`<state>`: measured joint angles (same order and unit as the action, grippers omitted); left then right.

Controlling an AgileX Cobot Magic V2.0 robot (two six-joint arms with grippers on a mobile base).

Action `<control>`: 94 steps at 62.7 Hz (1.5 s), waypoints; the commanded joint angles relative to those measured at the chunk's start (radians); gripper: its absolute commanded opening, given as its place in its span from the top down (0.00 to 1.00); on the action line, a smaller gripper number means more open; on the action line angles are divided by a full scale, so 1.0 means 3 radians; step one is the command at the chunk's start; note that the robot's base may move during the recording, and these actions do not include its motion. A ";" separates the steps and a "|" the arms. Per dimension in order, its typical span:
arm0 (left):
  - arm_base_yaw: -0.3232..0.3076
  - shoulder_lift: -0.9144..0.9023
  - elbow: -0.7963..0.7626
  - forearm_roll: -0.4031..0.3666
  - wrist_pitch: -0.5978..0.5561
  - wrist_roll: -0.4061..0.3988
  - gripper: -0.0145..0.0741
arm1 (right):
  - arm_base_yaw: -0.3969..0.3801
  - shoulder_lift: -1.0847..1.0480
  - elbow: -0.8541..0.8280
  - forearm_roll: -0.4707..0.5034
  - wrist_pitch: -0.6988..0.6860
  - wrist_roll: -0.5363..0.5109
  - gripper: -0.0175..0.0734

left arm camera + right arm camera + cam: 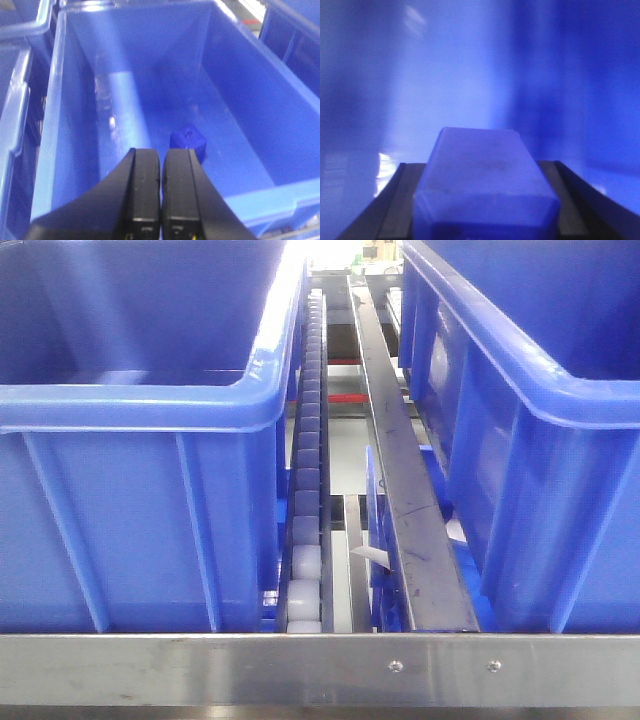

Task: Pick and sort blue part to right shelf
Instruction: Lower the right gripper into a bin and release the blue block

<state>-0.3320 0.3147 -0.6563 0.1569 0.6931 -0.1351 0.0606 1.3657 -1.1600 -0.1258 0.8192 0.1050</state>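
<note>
Blue part [485,185] sits between our right gripper's [485,220] fingers [390,210], clamped, filling the lower half of the right wrist view. Pale-blue flat face toward the lens, dark finger on each flank. Behind it only blurred blue plastic, so we judge the right arm is already inside or just above a bin; we can't tell which bin, nor whether it belongs to the right shelf

Left wrist view: left gripper [161,155] has its fingers pressed together, holding nothing. It hangs over an open blue bin [65,150]. A second small dark-blue block [188,139] lies on that bin's floor, just beyond the fingertips, clear of the walls

Front view: neither arm visible. Right shelf's front bar [200,668] runs along the bottom edge, roller track [306,500] and a dark steel rail [405,490] between the left ribbed bin [140,520] and the right one [520,460]

Step in hand, as we read it: place the held part. To do it well:
- confirm target bin from the front view before release, wrist view alone is too blurred
- lower close to the bin floor, it's hard plastic and will bounce
- release only once clear of the bin walls
- keep left arm parked, no crossing over the rail
</note>
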 commanded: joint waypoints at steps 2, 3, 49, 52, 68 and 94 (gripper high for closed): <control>0.0001 0.0030 -0.0090 0.0014 -0.0194 -0.0009 0.70 | -0.0026 0.0244 -0.0131 -0.0094 -0.0323 -0.0050 0.60; 0.0001 0.0030 -0.0090 0.0014 -0.0194 -0.0009 0.70 | -0.0026 0.0306 -0.0131 -0.0097 -0.0348 -0.0050 0.60; 0.0001 0.0030 -0.0090 -0.0097 -0.0154 -0.0009 0.70 | -0.0026 0.0955 -0.0134 -0.0129 -0.0574 -0.0050 0.13; 0.0001 0.0030 -0.0090 -0.0097 -0.0140 -0.0009 0.70 | -0.0026 0.0907 -0.0134 -0.0129 -0.0571 -0.0050 0.15; 0.0001 0.0009 -0.0090 -0.0097 0.0064 -0.0009 0.70 | -0.0026 0.0449 -0.0131 -0.0126 -0.0495 -0.0050 0.20; 0.0001 -0.0268 -0.0090 0.0033 0.0105 -0.0009 0.70 | -0.0014 -0.0980 0.0298 -0.0125 -0.0447 -0.0050 0.73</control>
<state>-0.3320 0.2497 -0.6563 0.1411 0.7954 -0.1351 0.0606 1.1781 -1.0947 -0.1464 0.7392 0.0991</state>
